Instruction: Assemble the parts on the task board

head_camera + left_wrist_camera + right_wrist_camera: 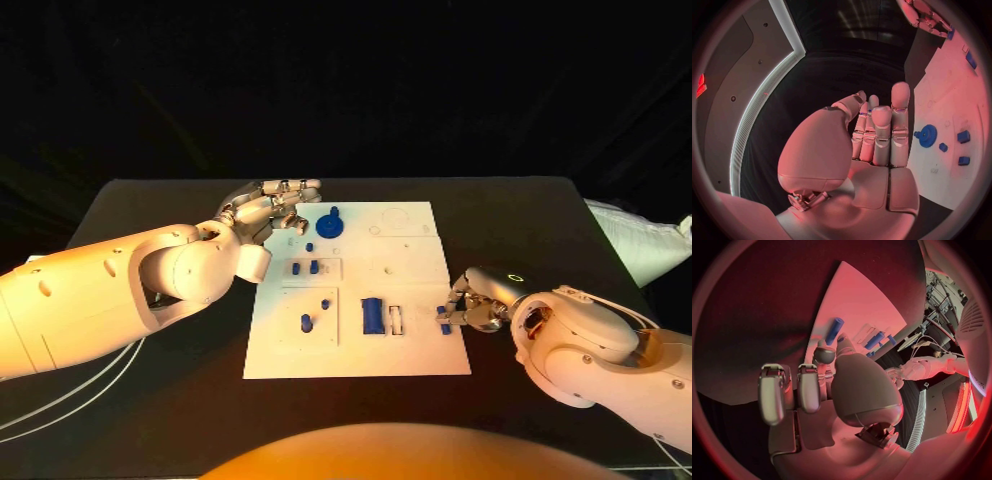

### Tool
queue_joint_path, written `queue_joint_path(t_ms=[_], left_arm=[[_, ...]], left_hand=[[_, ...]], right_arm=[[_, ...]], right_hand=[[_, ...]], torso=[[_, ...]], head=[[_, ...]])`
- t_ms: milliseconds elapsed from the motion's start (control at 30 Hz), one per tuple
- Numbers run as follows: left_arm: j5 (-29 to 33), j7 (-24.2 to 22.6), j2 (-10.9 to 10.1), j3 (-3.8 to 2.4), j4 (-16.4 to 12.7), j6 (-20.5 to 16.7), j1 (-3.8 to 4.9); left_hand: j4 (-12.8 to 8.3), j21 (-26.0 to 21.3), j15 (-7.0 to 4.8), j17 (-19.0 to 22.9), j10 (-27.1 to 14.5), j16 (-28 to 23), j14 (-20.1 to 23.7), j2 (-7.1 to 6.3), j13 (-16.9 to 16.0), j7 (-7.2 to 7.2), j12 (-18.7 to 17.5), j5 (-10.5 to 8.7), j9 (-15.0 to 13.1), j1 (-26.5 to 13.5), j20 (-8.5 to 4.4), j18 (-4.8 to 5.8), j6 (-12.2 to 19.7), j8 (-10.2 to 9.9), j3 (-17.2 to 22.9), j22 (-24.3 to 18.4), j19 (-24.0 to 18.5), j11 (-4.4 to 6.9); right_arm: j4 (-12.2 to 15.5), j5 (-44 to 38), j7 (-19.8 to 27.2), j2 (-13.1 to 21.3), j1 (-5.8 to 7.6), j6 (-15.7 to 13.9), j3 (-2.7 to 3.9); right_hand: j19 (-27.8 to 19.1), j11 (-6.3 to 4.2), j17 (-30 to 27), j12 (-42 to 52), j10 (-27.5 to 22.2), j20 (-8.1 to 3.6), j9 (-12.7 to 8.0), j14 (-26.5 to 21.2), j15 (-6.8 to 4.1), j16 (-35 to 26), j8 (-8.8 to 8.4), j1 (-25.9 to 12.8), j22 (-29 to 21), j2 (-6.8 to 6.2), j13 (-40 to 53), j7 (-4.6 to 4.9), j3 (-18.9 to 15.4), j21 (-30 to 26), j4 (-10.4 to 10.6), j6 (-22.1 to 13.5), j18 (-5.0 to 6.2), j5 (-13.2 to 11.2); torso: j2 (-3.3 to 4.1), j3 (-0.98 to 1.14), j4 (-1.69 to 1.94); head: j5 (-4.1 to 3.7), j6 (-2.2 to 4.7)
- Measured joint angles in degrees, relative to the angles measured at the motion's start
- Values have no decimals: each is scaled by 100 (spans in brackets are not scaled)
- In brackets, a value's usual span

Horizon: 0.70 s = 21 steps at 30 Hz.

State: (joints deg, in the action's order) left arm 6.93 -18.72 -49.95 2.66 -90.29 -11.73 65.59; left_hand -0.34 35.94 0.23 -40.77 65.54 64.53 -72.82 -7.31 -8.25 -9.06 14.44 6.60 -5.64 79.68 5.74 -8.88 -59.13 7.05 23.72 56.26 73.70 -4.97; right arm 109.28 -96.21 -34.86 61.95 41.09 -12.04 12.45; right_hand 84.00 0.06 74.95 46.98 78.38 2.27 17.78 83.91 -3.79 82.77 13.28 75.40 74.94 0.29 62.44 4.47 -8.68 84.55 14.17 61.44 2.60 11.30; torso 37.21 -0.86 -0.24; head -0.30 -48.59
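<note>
So the right hand [476, 305] is sitting at the right edge of the task board [411, 360], and its fingertips [824, 354] are pinching a small blue peg [834, 330]; in the right wrist view the peg is sticking up out of the pinch, tilted, with the other fingers curled down beside it. In the head view that same hand is hanging right over the board's edge near a little empty slot, but I honestly can't tell if the peg is touching the board or just above it.

The left hand [270, 207] is hovering at the far left corner of the board, holding nothing. In the left wrist view its fingers [891, 131] are lying straight and pressed together side by side, thumb tucked alongside, so flat and closed up rather than spread.

Moving outward, the blue gear [330, 224] is sitting on the board just beside that left hand, not touching it. Nearer the middle, two small blue blocks [304, 267] are standing in a square recess, two more small blue pegs are standing in the bigger recess closer to the robot, and a long blue bar [372, 316] is lying next to a white strip. The board itself is resting in the middle of the black table [173, 210], with both white arms reaching in from either side
</note>
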Motion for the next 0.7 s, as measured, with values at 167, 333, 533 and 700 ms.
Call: queue_joint_path(t_ms=[167,333,533,700], left_arm=[[0,2,-4,0,-2,1,-3],[-1,6,-12,0,-3,4,-5],[-1,10,-19,0,-3,8,-7],[-2,14,-23,0,-3,11,-10]], left_hand=[[0,0,0,0,0,0,0,0,0,0,0,0,0,0,0,0,0,0,0,0,0,0],[0,0,0,0,0,0,0,0,1,0,0,0,0,0,0,0,0,0,0,0,0,0],[0,0,0,0,0,0,0,0,1,0,0,0,0,0,0,0,0,0,0,0,0,0],[0,0,0,0,0,0,0,0,1,0,0,0,0,0,0,0,0,0,0,0,0,0]], right_arm=[[-18,-115,-4,-20,-17,107,0],[-19,-259,-6,-52,-26,220,6],[-29,-475,-6,-102,-36,334,5],[-29,-703,-1,-152,-61,421,5]], right_hand=[[0,0,0,-33,0,0,25,0,0,0,0,-10,0,-10,-24,-26,-8,0,41,26,0,0],[0,0,-1,-32,0,0,58,0,0,-28,1,-23,-1,-23,6,-27,-16,0,63,69,0,0],[0,-6,-1,-7,6,0,98,0,0,-29,18,72,-1,-114,13,-34,-3,0,50,77,0,-32],[0,-51,-1,-7,-10,0,160,1,-43,-29,47,543,-1,-98,15,-43,229,0,-182,86,0,-211]], torso=[[1,-3,-2],[-1,-3,-1],[-3,-2,2],[-4,-2,2]], head=[[5,-20],[27,-37],[48,-51],[57,-60]])
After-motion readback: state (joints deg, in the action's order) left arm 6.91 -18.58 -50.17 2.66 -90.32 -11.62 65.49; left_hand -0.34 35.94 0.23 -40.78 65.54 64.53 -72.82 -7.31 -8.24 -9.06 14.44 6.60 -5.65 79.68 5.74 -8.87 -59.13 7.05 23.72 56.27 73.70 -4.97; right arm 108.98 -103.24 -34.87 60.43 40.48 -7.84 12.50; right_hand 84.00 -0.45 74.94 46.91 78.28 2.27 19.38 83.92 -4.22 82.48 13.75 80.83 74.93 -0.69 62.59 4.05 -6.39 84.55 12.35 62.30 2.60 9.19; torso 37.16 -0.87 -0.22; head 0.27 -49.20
